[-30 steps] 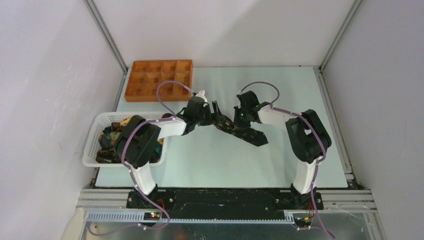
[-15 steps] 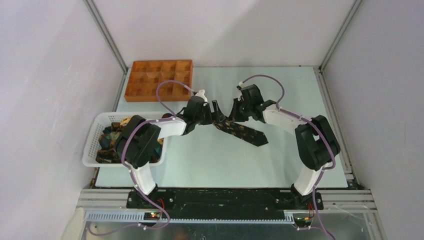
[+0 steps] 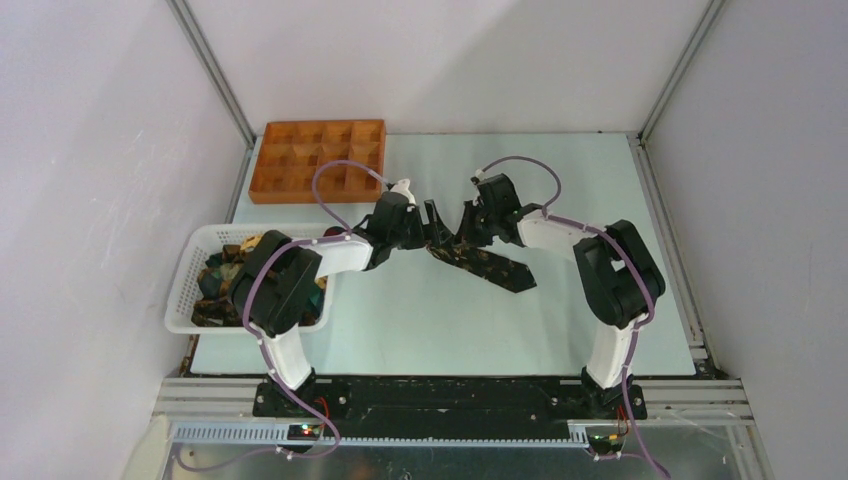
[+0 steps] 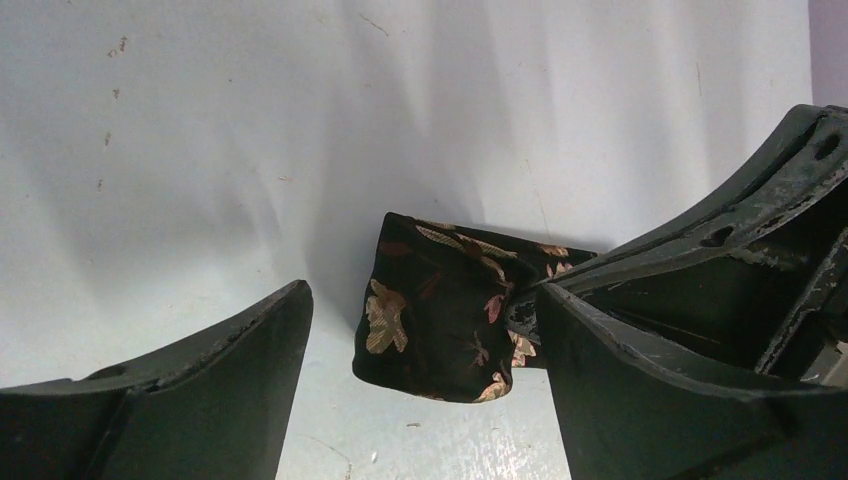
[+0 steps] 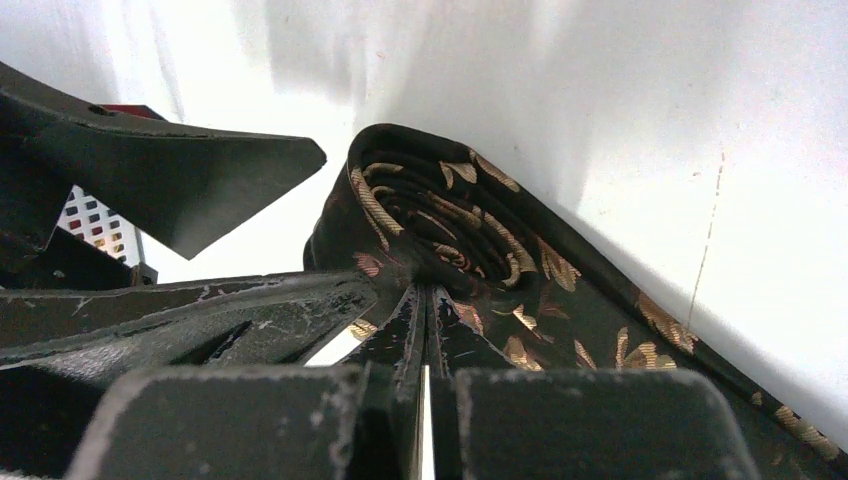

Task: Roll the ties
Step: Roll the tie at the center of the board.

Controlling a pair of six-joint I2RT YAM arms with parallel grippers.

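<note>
At table centre: right fingers closed, seemingly against part-hidden rolled tie; left fingers wide.

Soft woven cloth with faint sheen is seen on the tie, scuffed matt black plastic on the right gripper, smooth matt finish on the table.

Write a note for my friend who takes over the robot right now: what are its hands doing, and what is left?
Left gripper: open, jaws on either side of the rolled end, not gripping.
Right gripper: shut and empty, against the dark leafy-print fabric necktie, pushing at its rolled end.
That necktie is partly rolled; its tail lies flat toward the near right.
More ties sit in the white plastic mesh basket on the left.
Done: one roll started. Left: finish it, then roll the basket's ties.
</note>
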